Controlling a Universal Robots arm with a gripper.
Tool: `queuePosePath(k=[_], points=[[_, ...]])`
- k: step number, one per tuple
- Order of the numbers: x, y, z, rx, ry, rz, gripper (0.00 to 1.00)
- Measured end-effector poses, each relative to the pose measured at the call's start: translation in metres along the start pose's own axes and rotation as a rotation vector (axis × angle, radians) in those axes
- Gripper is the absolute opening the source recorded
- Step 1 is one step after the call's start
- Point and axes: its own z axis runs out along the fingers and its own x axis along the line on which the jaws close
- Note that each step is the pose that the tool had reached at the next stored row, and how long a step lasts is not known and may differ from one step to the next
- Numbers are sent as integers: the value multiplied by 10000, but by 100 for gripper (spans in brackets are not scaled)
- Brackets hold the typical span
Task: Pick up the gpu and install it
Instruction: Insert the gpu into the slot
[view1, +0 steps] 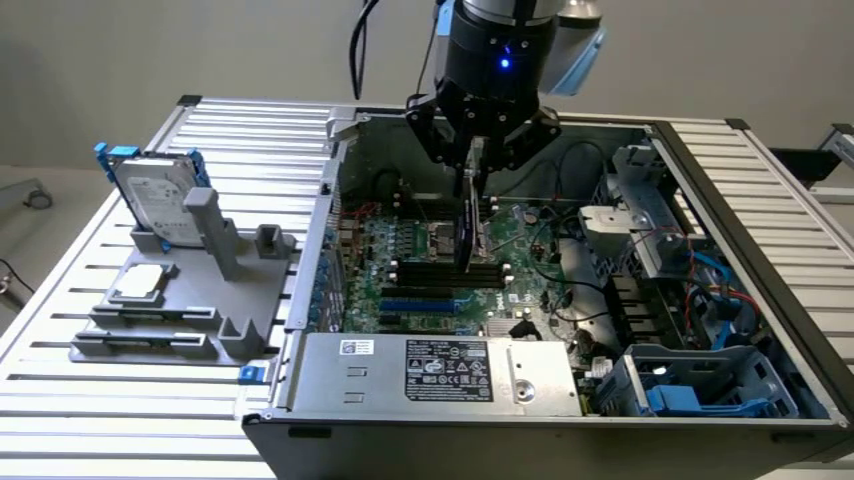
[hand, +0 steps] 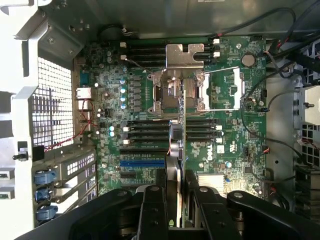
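— Status of the gripper (view1: 474, 168) fingers (hand: 152, 210)?
— Clamped on the gpu (view1: 470, 228), one on each face near its top edge.
— Position of the gpu?
— Held upright and edge-on inside the open case (view1: 327, 190), lower edge close over the memory slots (hand: 150, 129) on the motherboard (view1: 400, 255). Cannot tell whether touching.
— Free room?
— Open overhead. Bounded by the case wall at the exterior view's left and the power supply (view1: 454, 370) on the near side.
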Motion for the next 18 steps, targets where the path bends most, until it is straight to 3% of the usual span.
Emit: queuePosePath(k=[9,18], points=[[-2,0,6,0,1,-6,26],[-3,-5,82,67,96,-1561,26]])
